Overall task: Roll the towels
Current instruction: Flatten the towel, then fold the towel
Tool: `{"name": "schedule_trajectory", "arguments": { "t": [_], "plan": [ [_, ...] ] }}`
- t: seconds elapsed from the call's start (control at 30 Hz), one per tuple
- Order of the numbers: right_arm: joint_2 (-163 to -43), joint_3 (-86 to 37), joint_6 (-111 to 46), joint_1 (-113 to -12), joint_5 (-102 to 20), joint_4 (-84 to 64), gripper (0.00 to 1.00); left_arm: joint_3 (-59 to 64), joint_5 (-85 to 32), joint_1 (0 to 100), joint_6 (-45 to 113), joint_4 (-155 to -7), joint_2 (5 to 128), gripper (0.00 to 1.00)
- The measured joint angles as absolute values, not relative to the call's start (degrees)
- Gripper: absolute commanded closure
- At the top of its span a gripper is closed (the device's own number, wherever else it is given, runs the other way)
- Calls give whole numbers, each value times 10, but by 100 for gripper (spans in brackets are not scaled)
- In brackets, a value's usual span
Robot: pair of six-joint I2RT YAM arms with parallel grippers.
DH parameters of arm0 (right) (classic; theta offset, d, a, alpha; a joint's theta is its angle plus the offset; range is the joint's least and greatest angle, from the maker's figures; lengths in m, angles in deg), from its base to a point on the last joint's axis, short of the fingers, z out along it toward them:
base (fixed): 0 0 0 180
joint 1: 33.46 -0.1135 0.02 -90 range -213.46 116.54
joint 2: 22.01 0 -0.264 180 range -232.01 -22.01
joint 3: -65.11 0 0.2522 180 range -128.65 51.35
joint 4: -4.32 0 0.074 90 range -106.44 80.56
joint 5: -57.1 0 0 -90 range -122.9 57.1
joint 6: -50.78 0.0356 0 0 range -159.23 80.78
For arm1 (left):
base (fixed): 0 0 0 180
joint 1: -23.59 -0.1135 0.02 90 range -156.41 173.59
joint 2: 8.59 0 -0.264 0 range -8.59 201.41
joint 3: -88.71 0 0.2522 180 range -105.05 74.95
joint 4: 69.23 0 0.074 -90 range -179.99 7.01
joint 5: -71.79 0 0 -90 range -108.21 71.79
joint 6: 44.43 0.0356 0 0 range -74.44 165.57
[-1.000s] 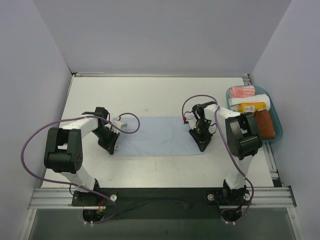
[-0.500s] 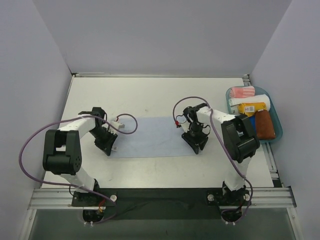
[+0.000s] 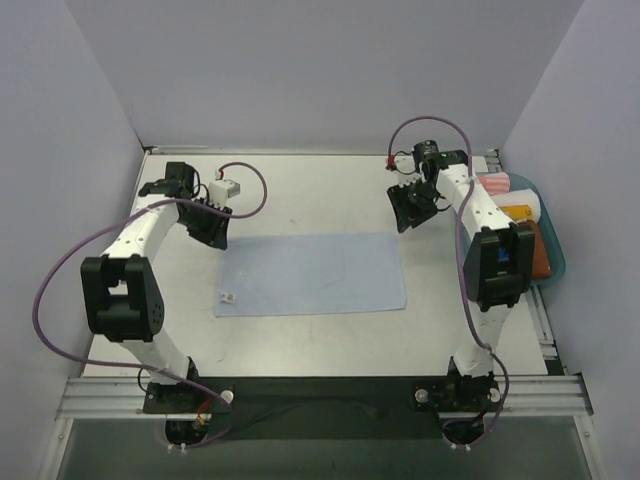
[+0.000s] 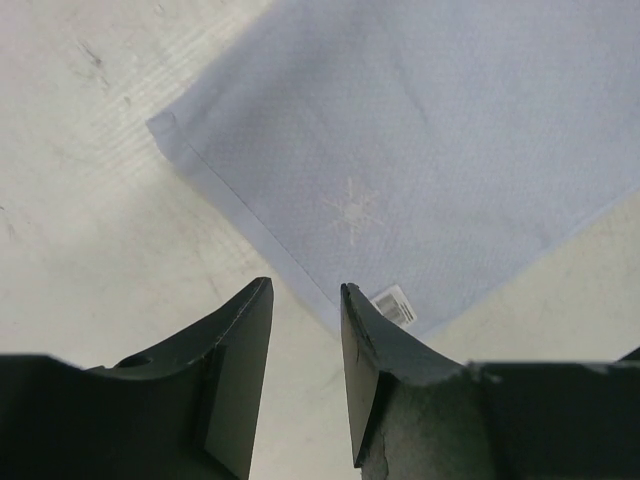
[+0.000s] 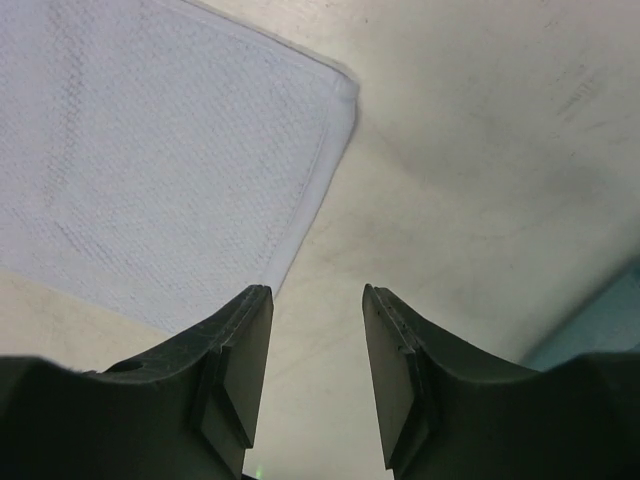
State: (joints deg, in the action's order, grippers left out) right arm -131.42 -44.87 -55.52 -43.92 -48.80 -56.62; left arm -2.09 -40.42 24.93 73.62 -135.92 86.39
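Both arms lifted off towel ends, swung to far side vs 1 s ago, light-blue towel (image 3: 315, 272) flat at centre of bench (image 3: 300, 190), L pincer (image 3: 212, 228) narrowly parted, empty, R pincer (image 3: 410, 208) open, empty, rust-brown towel (image 3: 537, 255) in tray (image 3: 558, 262) at right

Lab: plain-walled robot table (image 3: 300, 195)

Light-blue towel (image 3: 310, 272) — unrolled, spread flat as a single rectangle in the middle of the table (image 3: 300, 195), long side running left to right. Hemmed edges, fine woven texture, small white label (image 3: 228, 297) at its near-left corner.
Rust-brown towel (image 3: 541, 256) — compact bundle in the teal tray (image 3: 558, 258) at the table's right edge, partly hidden and well apart from the blue one.
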Motion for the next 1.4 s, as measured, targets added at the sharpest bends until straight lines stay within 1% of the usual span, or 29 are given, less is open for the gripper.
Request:
{"name": "schedule_trajectory", "arguments": {
  "t": [0.3, 0.53, 0.73, 0.87, 1.0, 1.03, 1.07, 1.13, 1.4],
  "plan": [
    [-1475, -563, -530, -432, -499, -567, 60, -69, -406, 238, 693, -1310, 977, 56],
    [-1536, -626, -515, -432, -503, -566, 62, -92, -405, 217, 687, -1293, 1005, 56],
    [-1566, -630, -510, -432, -507, -564, 63, -98, -402, 209, 685, -1288, 1034, 53],
    [-1572, -625, -510, -432, -513, -565, 70, -105, -394, 208, 684, -1288, 1053, 53],
    [-1577, -625, -507, -432, -517, -565, 86, -110, -388, 208, 684, -1286, 1065, 53],
    [-1577, -625, -506, -432, -519, -565, 93, -113, -386, 208, 684, -1286, 1069, 53],
    [-1577, -624, -507, -432, -519, -565, 94, -116, -384, 208, 684, -1286, 1072, 53],
    [-1577, -624, -506, -432, -522, -565, 100, -124, -382, 208, 683, -1285, 1081, 53],
    [-1577, -623, -506, -431, -535, -564, 100, -159, -384, 208, 682, -1284, 1111, 53]
  ]
}}
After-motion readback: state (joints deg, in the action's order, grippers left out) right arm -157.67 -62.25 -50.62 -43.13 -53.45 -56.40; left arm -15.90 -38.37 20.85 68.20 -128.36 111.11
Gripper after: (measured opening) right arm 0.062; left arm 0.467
